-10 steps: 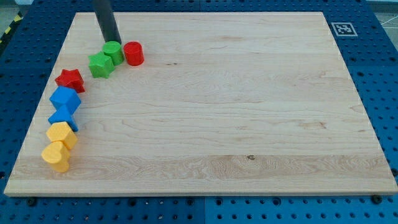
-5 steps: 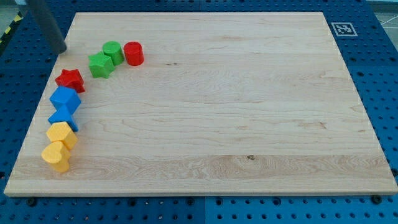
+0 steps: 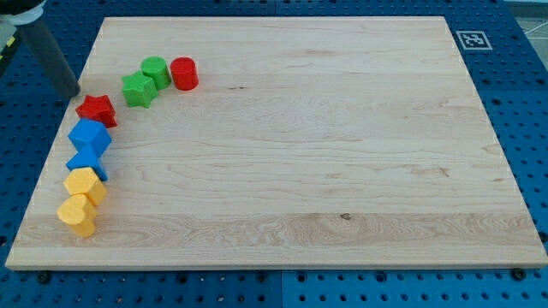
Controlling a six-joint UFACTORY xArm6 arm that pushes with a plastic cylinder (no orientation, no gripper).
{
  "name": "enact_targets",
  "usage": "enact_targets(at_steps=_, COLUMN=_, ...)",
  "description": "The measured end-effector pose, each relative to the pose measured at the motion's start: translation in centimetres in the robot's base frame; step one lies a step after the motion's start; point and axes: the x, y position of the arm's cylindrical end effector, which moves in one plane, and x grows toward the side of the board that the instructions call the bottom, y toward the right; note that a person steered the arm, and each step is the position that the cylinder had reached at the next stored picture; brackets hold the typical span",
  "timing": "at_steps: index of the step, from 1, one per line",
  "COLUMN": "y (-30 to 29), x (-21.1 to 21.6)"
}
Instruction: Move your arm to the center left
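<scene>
the tool, my tip [image 3: 72, 91], was a plain dark rod end with nothing to open or close, and it held nothing. it stood at the far left edge of the tabletop [image 3: 325, 171], just left of the red star block [image 3: 96, 109] and apart from it.

the task named no block; its target was a place, the centre left of the tabletop. that area lay nearer than the tip, beside the two blue blocks [image 3: 88, 145].

the tip was judged stiff and light to steer, sliding freely on smooth wood. no hold was required. the blocks looked small, rigid and easily displaced by a light touch.

a curved row ran along the left side: red cylinder [image 3: 184, 73], green cylinder [image 3: 156, 70], green block [image 3: 137, 89], red star, two blue, two yellow blocks [image 3: 81, 198].

no containers were in view.
</scene>
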Motion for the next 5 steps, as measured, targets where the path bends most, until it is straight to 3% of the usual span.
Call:
enact_targets(at_steps=1, y=0.0, x=3.5)
enact_targets(at_steps=5, y=2.6, x=5.8)
